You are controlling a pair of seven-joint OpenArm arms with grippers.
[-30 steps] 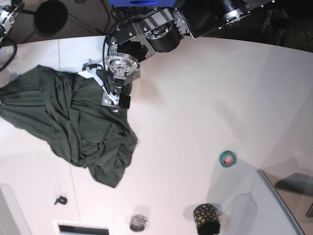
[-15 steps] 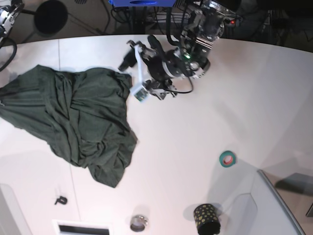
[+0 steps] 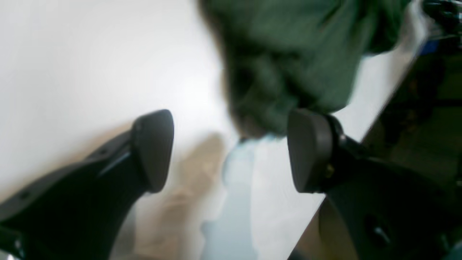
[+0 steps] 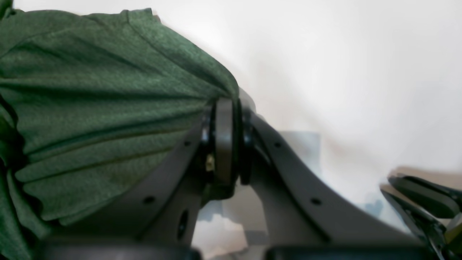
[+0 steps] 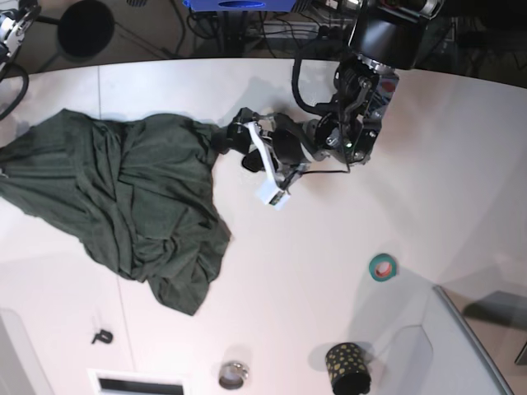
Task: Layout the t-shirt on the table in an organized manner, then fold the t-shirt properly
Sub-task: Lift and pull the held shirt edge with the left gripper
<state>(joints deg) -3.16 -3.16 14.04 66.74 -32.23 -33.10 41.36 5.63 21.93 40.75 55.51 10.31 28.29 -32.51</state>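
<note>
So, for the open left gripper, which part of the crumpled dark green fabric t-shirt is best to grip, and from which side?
Probably the dark green t-shirt's upper corner nearest the left gripper: there the cloth narrows to a bunched point at the heap's edge. Come in low along the white table, from the bare side. The right gripper is shut on the opposite edge.

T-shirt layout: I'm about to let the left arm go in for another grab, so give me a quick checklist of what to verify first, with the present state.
1. Left gripper open: ok, jaws stand wide apart with nothing between them.
2. Left gripper lined up with the t-shirt edge: ok, it sits just off the shirt's upper right corner.
3. Right gripper holding fabric: ok, shut on a gathered bunch of shirt.
4. Shirt spread flat: not ok, it lies crumpled and bunched.
5. Table around the shirt free: ok, a tape roll and a dotted cup sit well away.
6. Which shirt part the left gripper faces: cannot tell, wrist view is blurred.
</note>
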